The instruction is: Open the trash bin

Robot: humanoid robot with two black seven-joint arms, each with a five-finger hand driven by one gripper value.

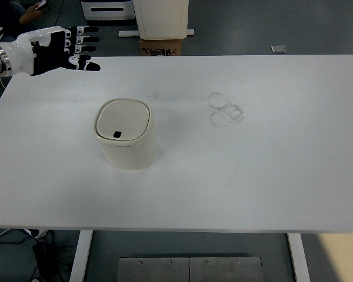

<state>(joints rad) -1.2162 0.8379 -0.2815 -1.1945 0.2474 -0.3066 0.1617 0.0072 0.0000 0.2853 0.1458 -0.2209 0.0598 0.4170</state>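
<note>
Big white rectangular table [270, 176] fills frame; cream rounded-square plastic trash bin [127, 141] stands left of centre, lid closed w/ small black button; black-and-white left hand [62, 49] upper left, fingers spread, holding nothing

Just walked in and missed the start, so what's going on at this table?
A small cream trash bin stands on the white table with its lid shut. The left robot hand hovers with fingers spread over the table's far left corner, apart from the bin. Nothing is being held yet.
</note>
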